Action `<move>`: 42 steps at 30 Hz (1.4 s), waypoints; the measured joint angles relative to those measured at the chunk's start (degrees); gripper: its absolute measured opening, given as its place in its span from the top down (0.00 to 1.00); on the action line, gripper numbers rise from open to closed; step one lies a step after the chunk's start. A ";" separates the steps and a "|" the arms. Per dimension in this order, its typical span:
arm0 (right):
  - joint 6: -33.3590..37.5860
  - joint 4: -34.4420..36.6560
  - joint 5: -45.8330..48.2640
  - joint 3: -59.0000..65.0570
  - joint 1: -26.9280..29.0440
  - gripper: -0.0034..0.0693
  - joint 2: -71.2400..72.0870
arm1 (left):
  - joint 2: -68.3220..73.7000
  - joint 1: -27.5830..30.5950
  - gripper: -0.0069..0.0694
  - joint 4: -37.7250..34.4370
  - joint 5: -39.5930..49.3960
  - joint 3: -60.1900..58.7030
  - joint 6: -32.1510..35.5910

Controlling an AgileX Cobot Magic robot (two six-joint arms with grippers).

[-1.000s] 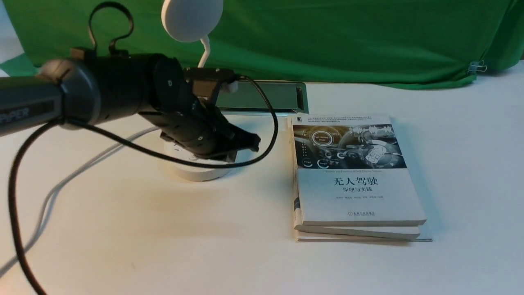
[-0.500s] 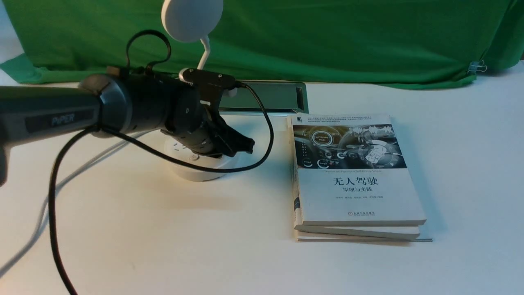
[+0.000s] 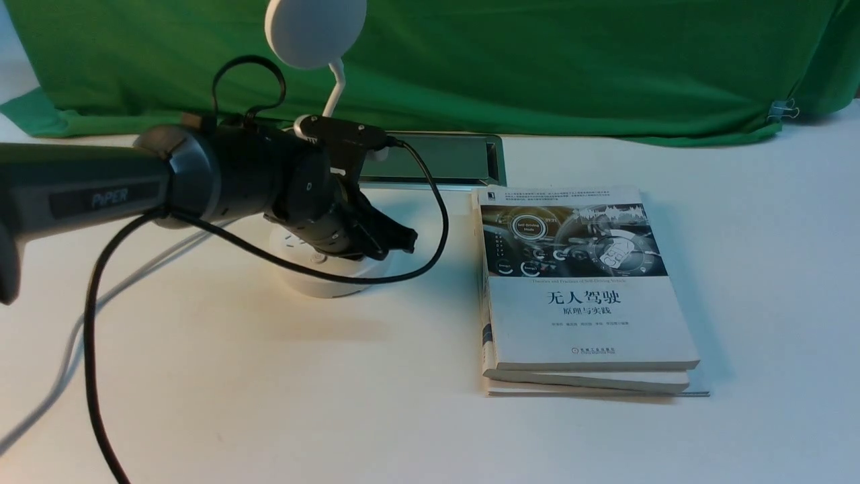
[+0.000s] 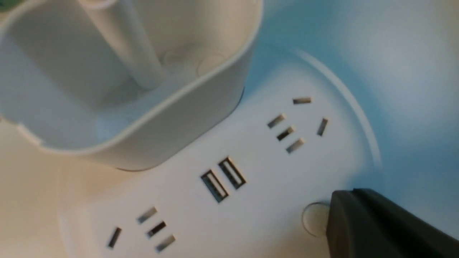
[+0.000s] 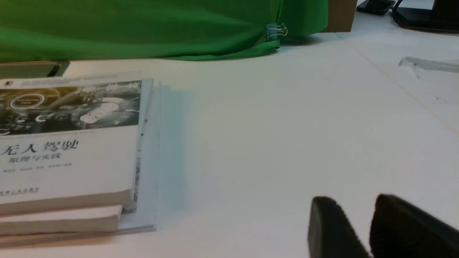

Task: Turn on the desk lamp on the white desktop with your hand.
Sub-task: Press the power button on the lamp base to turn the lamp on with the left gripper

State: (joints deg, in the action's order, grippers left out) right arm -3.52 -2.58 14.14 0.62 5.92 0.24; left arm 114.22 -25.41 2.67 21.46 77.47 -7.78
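Note:
The desk lamp stands at the back left of the white desktop [image 3: 269, 390], with its disc head [image 3: 314, 30] up high and its round base [image 3: 329, 282] below my left arm. My left gripper [image 3: 403, 238] is shut and angled down over the base. In the left wrist view its dark tip [image 4: 335, 215] covers the edge of a small round button [image 4: 313, 219], near the sockets and two USB ports [image 4: 223, 179]. The cup-like holder [image 4: 143, 107] sits behind them. My right gripper [image 5: 353, 199] hovers low over bare desktop, its fingers slightly apart and holding nothing.
A stack of books [image 3: 578, 289] lies right of the lamp base. A grey cable hatch [image 3: 437, 160] sits behind it, in front of the green cloth [image 3: 537, 60]. The lamp's white cord [image 3: 101, 302] and my arm's black cable [image 3: 94, 349] trail across the left side.
A second ago the left arm sat higher; it has pushed forward, and the gripper tip has drawn in over the lamp base. It has barely moved in the last half second.

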 joint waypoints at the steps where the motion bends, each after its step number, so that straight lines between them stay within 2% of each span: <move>1: 0.00 0.00 0.00 0.00 0.00 0.62 0.00 | 0.00 0.00 0.91 0.00 -0.25 0.00 0.00; 11: 0.00 0.00 0.08 0.00 0.00 0.62 0.00 | 0.12 0.00 0.91 2.51 -1.59 0.00 -1.02; 28: 0.00 0.00 0.03 0.00 0.00 0.62 0.00 | 1.77 -0.06 0.91 0.00 -1.91 0.77 -1.27; 42: 0.00 0.00 -0.04 0.00 0.00 0.62 0.00 | 1.15 0.45 0.91 5.08 1.15 1.76 -1.82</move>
State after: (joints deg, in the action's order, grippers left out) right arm -3.52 -2.58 14.10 0.62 5.92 0.24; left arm 115.37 -24.96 7.75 22.60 79.23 -9.60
